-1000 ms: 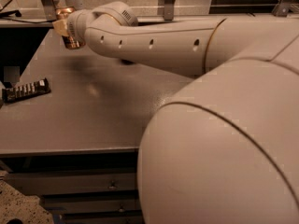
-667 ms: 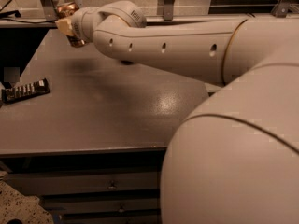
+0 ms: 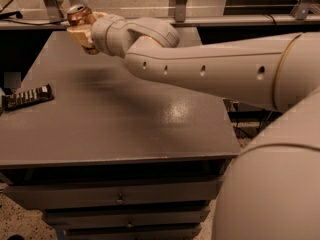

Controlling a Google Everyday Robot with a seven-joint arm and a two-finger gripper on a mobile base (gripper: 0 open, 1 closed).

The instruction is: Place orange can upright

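Note:
The orange can point(image 3: 80, 16) is a small orange-gold can with a silver end facing up and slightly left. It is held in the air over the far left part of the grey table point(image 3: 120, 119), near its back edge. My gripper point(image 3: 81, 28) is at the end of the cream arm that reaches in from the right. Its pale fingers point(image 3: 80, 36) are closed around the can's lower part. The can's bottom end shows below the fingers.
A dark flat ridged object point(image 3: 27, 96) lies at the table's left edge. Drawers point(image 3: 117, 199) sit under the tabletop. A metal rail and posts point(image 3: 210, 20) run behind the table. My arm's large shell point(image 3: 270, 184) fills the right foreground.
The gripper with the can has moved slightly up and to the right, and the can's silver end now shows on top. The arm has swung across the view.

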